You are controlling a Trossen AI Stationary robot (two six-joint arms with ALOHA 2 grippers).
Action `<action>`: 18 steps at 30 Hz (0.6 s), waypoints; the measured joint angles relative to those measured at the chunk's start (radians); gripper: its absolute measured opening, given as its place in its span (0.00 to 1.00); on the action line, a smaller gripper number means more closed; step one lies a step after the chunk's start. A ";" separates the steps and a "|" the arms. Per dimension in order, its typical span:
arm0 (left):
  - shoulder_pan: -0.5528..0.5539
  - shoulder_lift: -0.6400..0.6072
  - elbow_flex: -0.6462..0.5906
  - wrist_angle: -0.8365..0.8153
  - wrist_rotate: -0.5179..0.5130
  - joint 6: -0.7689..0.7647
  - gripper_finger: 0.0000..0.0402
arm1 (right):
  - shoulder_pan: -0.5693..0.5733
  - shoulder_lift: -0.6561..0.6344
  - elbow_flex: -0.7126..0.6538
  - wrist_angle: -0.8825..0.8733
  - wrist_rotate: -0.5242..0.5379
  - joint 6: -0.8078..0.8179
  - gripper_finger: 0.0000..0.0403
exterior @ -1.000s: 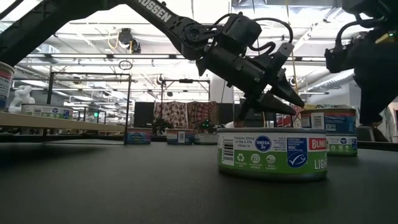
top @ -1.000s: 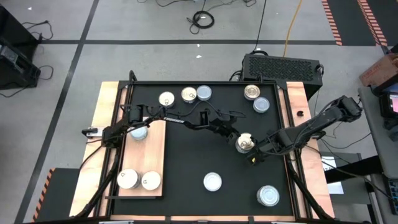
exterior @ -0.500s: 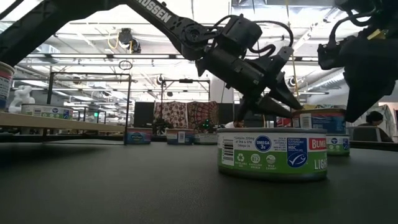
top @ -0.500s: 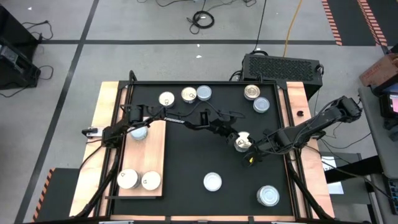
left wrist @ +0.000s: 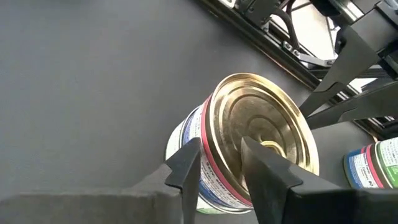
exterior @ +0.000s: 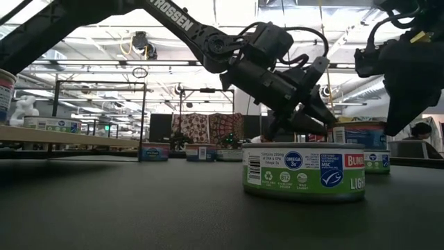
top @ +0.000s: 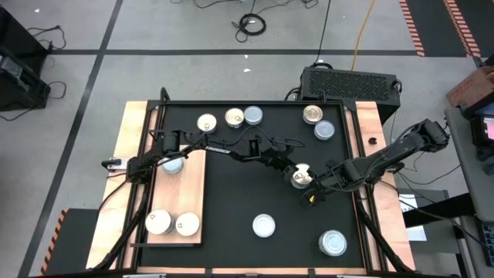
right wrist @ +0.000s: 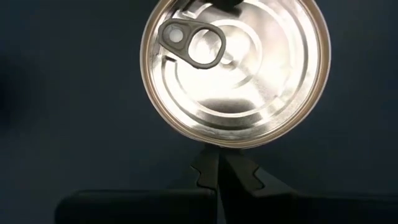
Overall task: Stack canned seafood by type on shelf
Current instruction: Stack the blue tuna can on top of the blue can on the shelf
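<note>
A tin [top: 301, 176] with a gold end [left wrist: 261, 140] and a pull-tab lid [right wrist: 236, 68] sits level on top of another tin on the black mat, right of centre. My left gripper [top: 289, 170] [left wrist: 217, 152] reaches across from the left and is shut on it. My right gripper [top: 312, 191] [right wrist: 216, 158] is shut, its tips at the tin's near-right side. The wooden shelf [top: 193, 193] lies at the mat's left and carries three tins [top: 171, 164] [top: 158, 222] [top: 186, 224], all resting flat. My left gripper pinches the tin's rim [left wrist: 208, 134] between its two fingers. One finger [left wrist: 183, 168] is on the labelled side wall and the other [left wrist: 267, 171] on the gold end. The tin is level, its gold end facing up. My right gripper's shut fingertips [right wrist: 208, 163] stand at the edge of the pull-tab lid's rim [right wrist: 214, 144]; whether they touch it I cannot tell.
Loose tins lie along the mat's far edge [top: 207, 123] [top: 235, 117] [top: 252, 116] [top: 312, 115] [top: 325, 130] and near its front [top: 264, 225] [top: 333, 243]. A green-labelled tin [exterior: 303, 172] fills the low view's foreground. A black box [top: 351, 80] stands beyond the table.
My right gripper has moved toward the table's left, closing in on the tin. The tin and my left gripper have shifted slightly left, and the left gripper has tipped a little further down.
</note>
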 joint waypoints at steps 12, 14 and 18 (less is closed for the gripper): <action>-0.002 0.000 0.000 0.025 0.061 0.029 0.02 | 0.000 0.000 0.000 0.000 -0.005 -0.017 0.00; 0.002 0.000 0.002 0.022 0.073 0.029 0.01 | 0.000 0.000 0.000 0.001 -0.006 -0.025 0.00; 0.013 0.001 0.024 0.003 0.116 0.019 0.01 | 0.000 0.000 0.000 0.001 -0.005 -0.045 0.00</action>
